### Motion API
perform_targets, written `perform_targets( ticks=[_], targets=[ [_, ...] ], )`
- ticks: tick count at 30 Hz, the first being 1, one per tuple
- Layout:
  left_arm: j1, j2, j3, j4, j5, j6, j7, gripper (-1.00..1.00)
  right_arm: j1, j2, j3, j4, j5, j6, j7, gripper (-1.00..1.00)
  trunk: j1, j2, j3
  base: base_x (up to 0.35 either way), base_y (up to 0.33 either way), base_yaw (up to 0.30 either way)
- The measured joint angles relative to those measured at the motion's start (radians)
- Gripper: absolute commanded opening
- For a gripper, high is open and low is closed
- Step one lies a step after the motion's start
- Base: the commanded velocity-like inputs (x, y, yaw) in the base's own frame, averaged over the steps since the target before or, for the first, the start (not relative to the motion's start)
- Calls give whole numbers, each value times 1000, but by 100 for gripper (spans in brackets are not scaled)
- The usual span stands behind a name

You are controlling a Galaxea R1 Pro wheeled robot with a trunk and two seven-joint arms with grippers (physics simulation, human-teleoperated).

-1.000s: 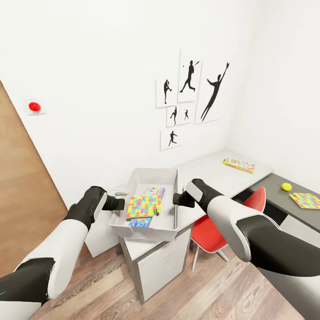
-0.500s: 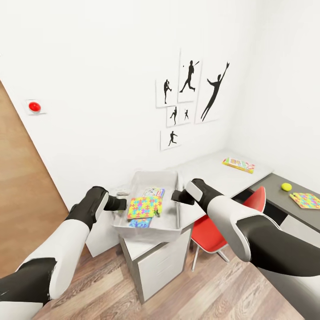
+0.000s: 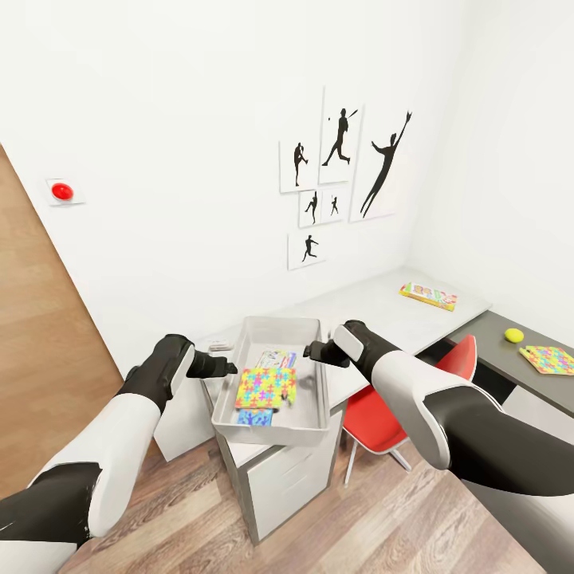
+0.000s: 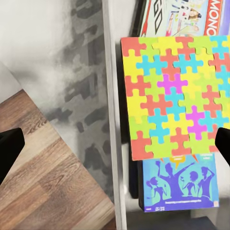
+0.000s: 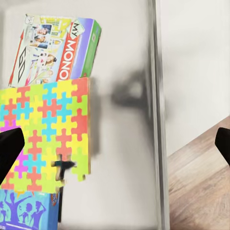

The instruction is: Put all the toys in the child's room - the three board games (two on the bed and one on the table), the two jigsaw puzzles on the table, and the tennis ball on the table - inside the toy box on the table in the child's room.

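Head view alone: tennis ball (image 3: 513, 335) beyond toy box (image 3: 271, 414).

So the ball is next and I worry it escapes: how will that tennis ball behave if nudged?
The tennis ball is round and sits free on the lower dark wing of the table, so it would likely roll. It looks small and probably light. The jigsaw puzzle beside it might stop it on that side.

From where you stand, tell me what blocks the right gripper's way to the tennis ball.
The red chair and the table's corner lie between the right gripper, at the toy box, and the tennis ball on the lower dark wing.
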State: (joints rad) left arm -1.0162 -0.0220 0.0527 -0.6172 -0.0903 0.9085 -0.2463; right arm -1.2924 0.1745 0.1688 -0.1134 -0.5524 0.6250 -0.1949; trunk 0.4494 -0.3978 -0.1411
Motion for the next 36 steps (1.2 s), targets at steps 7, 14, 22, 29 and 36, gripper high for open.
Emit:
perform_targets(
  ticks=[7,14,22,29,36],
  targets=[
    [0,0,1,0,0,1,-1,100,0,0,0,0,0,0,0,100,0,0,0,0,0,0],
    [0,1,3,0,1,0,-1,100,0,0,0,0,0,0,1,100,0,0,0,0,0,0],
    [0,10,15,0,8,-2,-4,100,0,0,-1,-8,1,0,8,100,0,0,0,0,0,0],
    [0,16,80,-8,17,6,-28,100,2,0,-2,-43,2,2,80,100,0,0,0,0,0,0],
    [0,69,118,-16,18,40,-157,100,32,0,0,-158,0,27,129,100,0,0,0,0,0,0]
  ],
)
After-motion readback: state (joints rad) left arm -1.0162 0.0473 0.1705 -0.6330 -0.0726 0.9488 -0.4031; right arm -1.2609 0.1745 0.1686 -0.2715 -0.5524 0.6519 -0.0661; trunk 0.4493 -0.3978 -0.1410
